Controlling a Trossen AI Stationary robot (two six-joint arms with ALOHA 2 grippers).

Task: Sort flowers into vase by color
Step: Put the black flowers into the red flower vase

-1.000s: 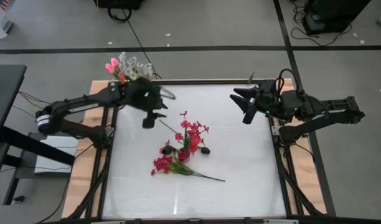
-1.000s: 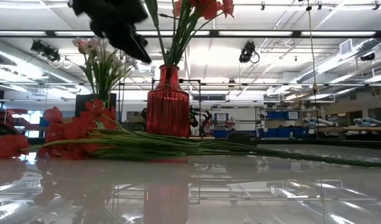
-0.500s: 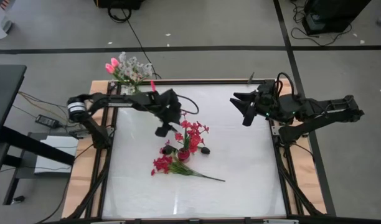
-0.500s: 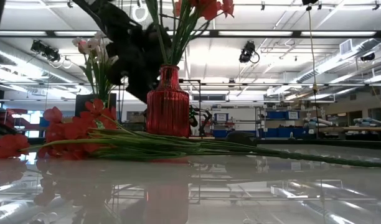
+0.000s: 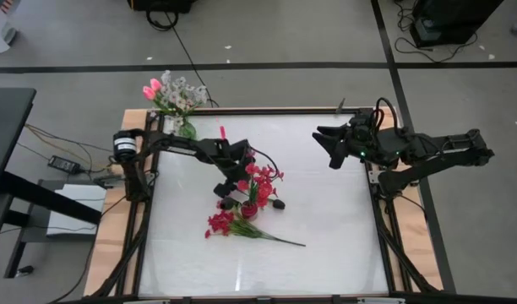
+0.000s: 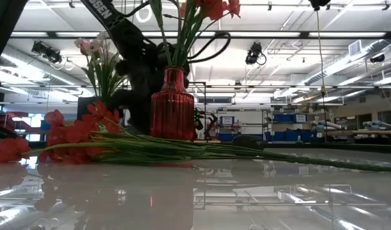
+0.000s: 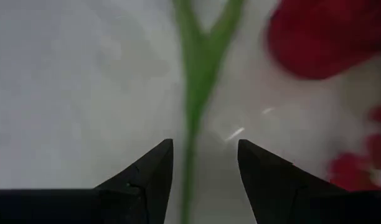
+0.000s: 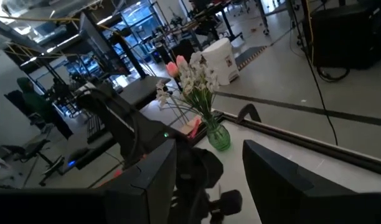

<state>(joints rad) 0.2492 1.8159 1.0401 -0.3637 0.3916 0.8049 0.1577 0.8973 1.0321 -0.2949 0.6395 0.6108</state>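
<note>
Two open claws, left claw [image 7: 203, 171] astride a green stem [image 7: 195, 106], over glossy white table [image 5: 326, 211].

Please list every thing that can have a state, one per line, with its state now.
Left claw: open, a green stem between its fingers.
Right claw: open, empty, waiting above the table's right edge.
Red vase: upright, holding red flowers.
Green vase: upright, holding pink and white flowers.
Red flower bunch: lying on table.

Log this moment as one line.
left claw: open, straddling green stem beside red vase | right claw: open, waiting, table's right edge
</note>
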